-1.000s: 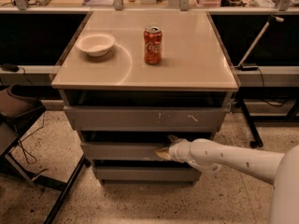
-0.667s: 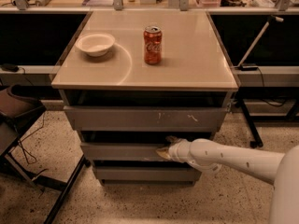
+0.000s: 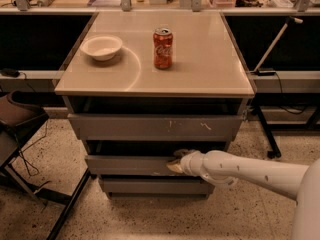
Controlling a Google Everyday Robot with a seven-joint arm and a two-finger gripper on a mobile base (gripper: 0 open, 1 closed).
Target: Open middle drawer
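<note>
- Nearest in the scene, at the lower right, the white arm (image 3: 250, 171) reaches left and low across the floor toward the cabinet, so any pull should run straight back toward the near side, across the arm's own line.
- At the arm's tip, the gripper (image 3: 175, 162) sits at the top edge of the middle drawer (image 3: 130, 165), right of that front's centre. Whether it is wide or narrow cannot be told, but it is apparently gripping the edge.
- The middle drawer is the grey front between the other two, with a dark gap above it. It has no handle, so the top lip is probably the only purchase. The hold should be firm on that lip before any pull.
- Because the contact is off centre, a sideways tug could skew the drawer in its runners. A slow, level, square draw is the safer choice.
- Just below and set slightly back, the bottom drawer (image 3: 150, 186) is the narrowest front. The gripper should stay clear of it.
- Above, the top drawer (image 3: 150, 126), with white scratches, overhangs the gap. The wrist should stay low enough not to catch its lower edge.
- Farther back, on the tabletop (image 3: 210, 74), stand a can (image 3: 163, 48) and, to its left, a bowl (image 3: 101, 47), well apart from each other. A jerk of the cabinet might tip the can, so a smooth pull is best.
</note>
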